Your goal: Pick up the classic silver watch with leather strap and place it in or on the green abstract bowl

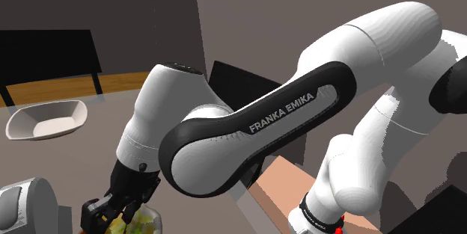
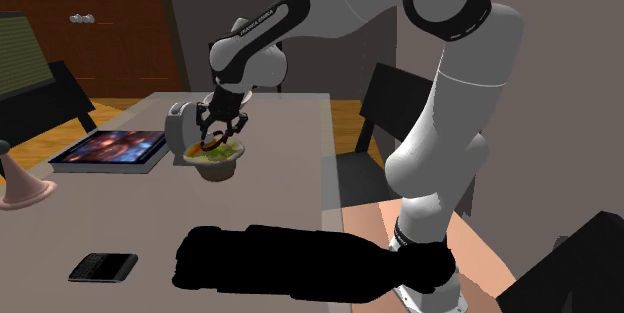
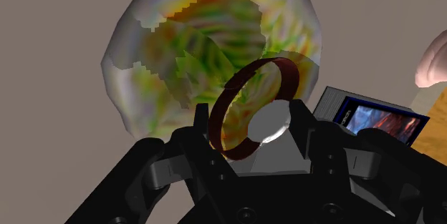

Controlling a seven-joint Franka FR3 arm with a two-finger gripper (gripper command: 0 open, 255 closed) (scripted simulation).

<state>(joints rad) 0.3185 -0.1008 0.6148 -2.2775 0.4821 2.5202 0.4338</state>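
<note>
My black gripper hangs just above the green, mottled bowl on the grey table. It is shut on the watch, which has a silver face and a dark red-brown strap looped into a ring. In the wrist view the fingers clasp the watch at its face, and the bowl opens right beyond it. In the shoulder view the gripper is low at the left, partly behind the arm, with the bowl's rim under it.
A picture book lies beside the bowl and a grey rounded object stands behind it. A black phone and a pink stand are nearer the table's front. A white boat-shaped dish sits further off. A black area covers the table's near edge.
</note>
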